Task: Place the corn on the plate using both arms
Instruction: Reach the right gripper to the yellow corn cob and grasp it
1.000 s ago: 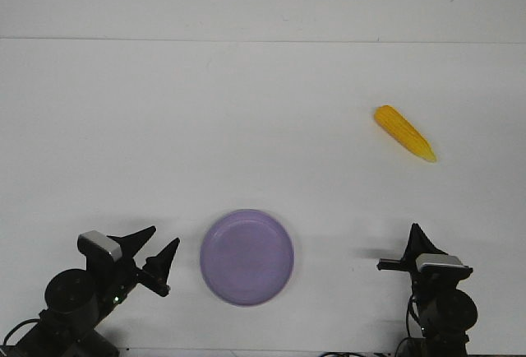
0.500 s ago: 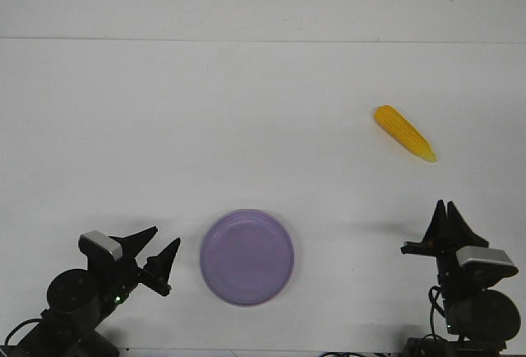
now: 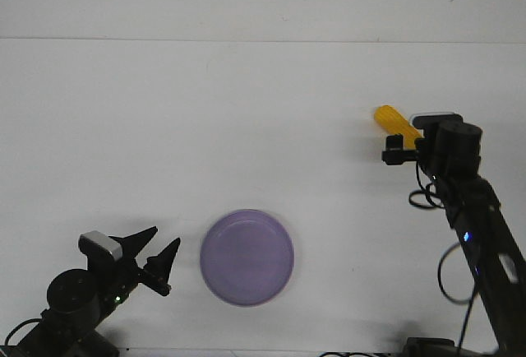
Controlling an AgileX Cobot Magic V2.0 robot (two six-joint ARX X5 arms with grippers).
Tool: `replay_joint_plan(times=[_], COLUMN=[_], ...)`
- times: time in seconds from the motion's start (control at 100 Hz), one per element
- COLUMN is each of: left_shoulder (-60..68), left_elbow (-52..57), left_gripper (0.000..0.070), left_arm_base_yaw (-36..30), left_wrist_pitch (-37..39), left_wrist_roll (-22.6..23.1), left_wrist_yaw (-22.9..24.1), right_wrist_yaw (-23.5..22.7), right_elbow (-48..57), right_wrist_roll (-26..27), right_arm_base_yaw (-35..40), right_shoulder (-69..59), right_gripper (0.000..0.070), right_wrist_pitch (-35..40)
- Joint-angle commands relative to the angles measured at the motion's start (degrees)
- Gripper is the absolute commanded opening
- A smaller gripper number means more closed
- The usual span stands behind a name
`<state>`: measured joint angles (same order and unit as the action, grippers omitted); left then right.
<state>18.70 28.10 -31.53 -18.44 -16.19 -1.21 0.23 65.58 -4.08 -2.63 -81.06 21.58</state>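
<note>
The corn [image 3: 389, 118] lies at the far right of the white table; only its blunt end shows. My right gripper [image 3: 409, 150] is over the rest of the cob, seen from above, and its wrist hides the fingers, so I cannot tell whether they are open or touch the corn. The lavender plate [image 3: 246, 257] sits empty at the front centre. My left gripper [image 3: 158, 247] is open and empty, low at the front left, just left of the plate.
The white table [image 3: 205, 127] reaches back to a pale wall. The right arm [image 3: 485, 242] and its cables stretch from the front right corner up to the corn.
My right arm has stretched away from the front right corner out to the corn and now covers its pointed half. The left arm, plate and corn have not moved.
</note>
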Motion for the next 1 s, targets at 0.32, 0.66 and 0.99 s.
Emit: replay_joint_plan(times=[0.32, 0.66, 0.99], left_shoulder=[0.09, 0.09, 0.09], left_elbow=[0.66, 0.66, 0.66], left_gripper=[0.0382, 0.0382, 0.0382], left_arm_base_yaw=[-0.37, -0.37, -0.37], left_wrist_pitch=[0.46, 0.31, 0.17], left_wrist_roll=[0.33, 0.13, 0.09], left_wrist_yaw=[1.27, 1.27, 1.31], right_wrist_yaw=[4.46, 4.00, 2.12], right_elbow=[22.71, 23.26, 23.26], right_wrist_roll=[-11.28, -12.50, -12.59], right_arm_base_yaw=[-0.79, -2.03, -3.91], right_shoulder=[-29.70, -35.04, -36.46], right_gripper=[0.0593, 0.0593, 0.0370], right_wrist_pitch=[7.85, 2.80, 2.05])
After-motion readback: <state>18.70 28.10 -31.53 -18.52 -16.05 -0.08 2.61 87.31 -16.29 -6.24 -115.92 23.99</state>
